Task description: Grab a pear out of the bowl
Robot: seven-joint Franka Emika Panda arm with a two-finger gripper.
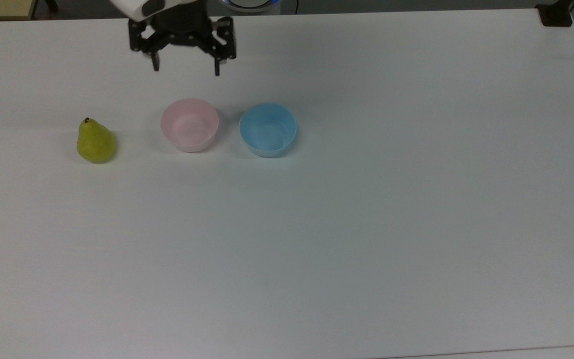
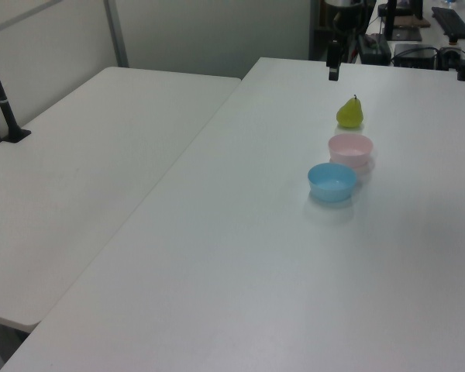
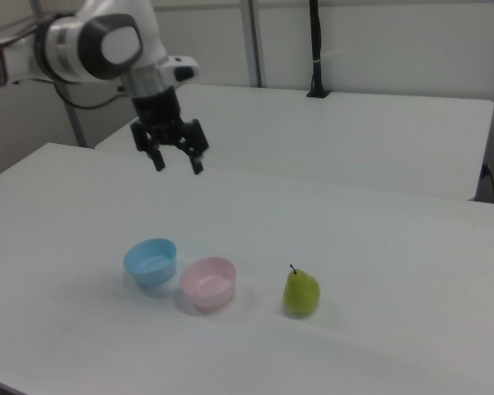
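White table (image 1: 366, 224): pink bowl (image 1: 189, 124), blue bowl (image 1: 267, 129), both empty.

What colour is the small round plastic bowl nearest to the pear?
Pale pink; the small round plastic bowl beside the pear shows best in the top view.
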